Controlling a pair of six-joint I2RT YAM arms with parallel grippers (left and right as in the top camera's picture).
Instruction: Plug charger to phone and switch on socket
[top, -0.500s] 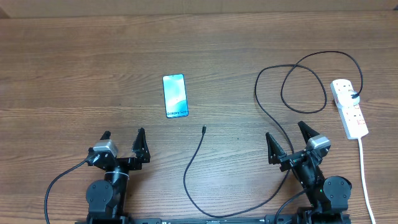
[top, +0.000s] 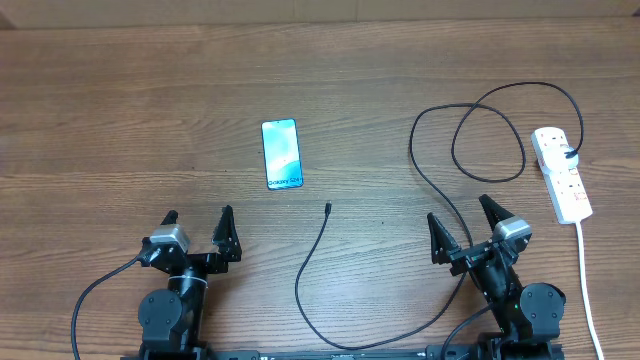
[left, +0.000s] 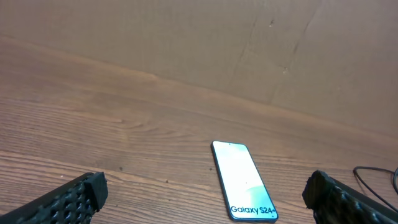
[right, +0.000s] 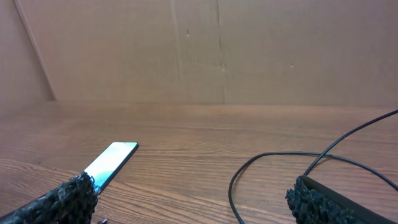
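The phone lies flat on the wooden table, screen lit, "Galaxy" text at its near end; it also shows in the left wrist view and the right wrist view. The charger cable loops across the table, its connector tip lying free just right of and below the phone. Its far end is plugged into the white socket strip at the right. My left gripper is open and empty, near the front edge, below-left of the phone. My right gripper is open and empty, left of the strip, over a cable run.
The strip's white cord runs down the right side to the front edge. A cardboard wall stands behind the table. Black arm cables hang at the front corners.
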